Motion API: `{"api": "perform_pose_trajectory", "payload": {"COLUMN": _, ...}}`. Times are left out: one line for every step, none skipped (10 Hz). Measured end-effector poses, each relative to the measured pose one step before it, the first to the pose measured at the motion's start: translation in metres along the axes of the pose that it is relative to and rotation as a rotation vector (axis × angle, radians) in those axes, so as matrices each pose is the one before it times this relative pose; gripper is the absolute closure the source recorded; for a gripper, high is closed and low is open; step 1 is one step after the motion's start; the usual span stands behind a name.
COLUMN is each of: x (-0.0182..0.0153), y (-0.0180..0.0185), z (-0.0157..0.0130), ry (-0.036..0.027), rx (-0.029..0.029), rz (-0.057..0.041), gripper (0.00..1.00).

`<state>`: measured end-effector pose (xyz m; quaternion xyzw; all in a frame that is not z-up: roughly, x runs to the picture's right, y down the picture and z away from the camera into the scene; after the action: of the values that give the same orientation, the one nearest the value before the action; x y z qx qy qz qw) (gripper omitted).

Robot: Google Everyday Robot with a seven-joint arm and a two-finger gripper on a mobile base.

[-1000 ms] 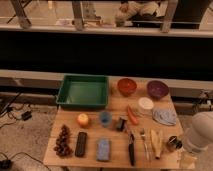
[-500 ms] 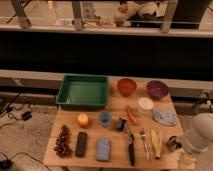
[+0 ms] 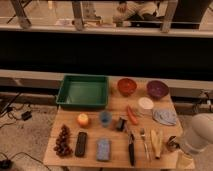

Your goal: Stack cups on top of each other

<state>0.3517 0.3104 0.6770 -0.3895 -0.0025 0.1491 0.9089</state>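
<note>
Arm (image 3: 200,132) bent low off table's (image 3: 148,122) near right corner | jaws beside metallic cup (image 3: 172,145), spread apart

Table (image 3: 116,106) w/ tray (image 3: 83,92), blue cup (image 3: 105,118)

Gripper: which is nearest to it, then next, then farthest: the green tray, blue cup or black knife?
Gripper at the front right corner of the table.
1. Black knife, front row, to its left.
2. Blue cup, middle.
3. Green tray, back left.
</note>
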Motion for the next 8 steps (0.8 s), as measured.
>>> {"api": "perform_pose_trajectory", "payload": {"x": 0.00072, "y": 0.00102, "z": 0.00271, "ry": 0.00322, "rx": -0.00718, "rz": -0.00212, "gripper": 0.2}}
{"api": "perform_pose_trajectory", "payload": {"x": 0.00285, "y": 0.002, "z": 0.00546, "ry": 0.00758, "rx": -0.01386, "rz": -0.0013, "gripper": 0.2}}
{"api": "perform_pose_trajectory", "payload": {"x": 0.00222, "y": 0.00138, "z": 0.00521, "ry": 0.00458, "rx": -0.00891, "rz": -0.00077, "gripper": 0.2}}
{"api": "perform_pose_trajectory", "payload": {"x": 0.00184, "y": 0.00089, "z": 0.00337, "ry": 0.00372, "rx": -0.00684, "rz": -0.00066, "gripper": 0.2}}
{"api": "perform_pose_trajectory", "payload": {"x": 0.00216, "y": 0.00098, "z": 0.00436, "ry": 0.00429, "rx": -0.00845, "rz": -0.00336, "gripper": 0.22}}
{"api": "perform_pose_trajectory", "payload": {"x": 0.00135, "y": 0.0004, "z": 0.0027, "ry": 0.00318, "rx": -0.00571, "rz": -0.00204, "gripper": 0.29}}
{"api": "perform_pose_trajectory", "payload": {"x": 0.00081, "y": -0.00034, "z": 0.00282, "ry": 0.00278, "rx": -0.00549, "rz": -0.00237, "gripper": 0.39}}
{"api": "perform_pose_trajectory", "payload": {"x": -0.00121, "y": -0.00078, "z": 0.00185, "ry": 0.00241, "rx": -0.00398, "rz": -0.00588, "gripper": 0.5}}
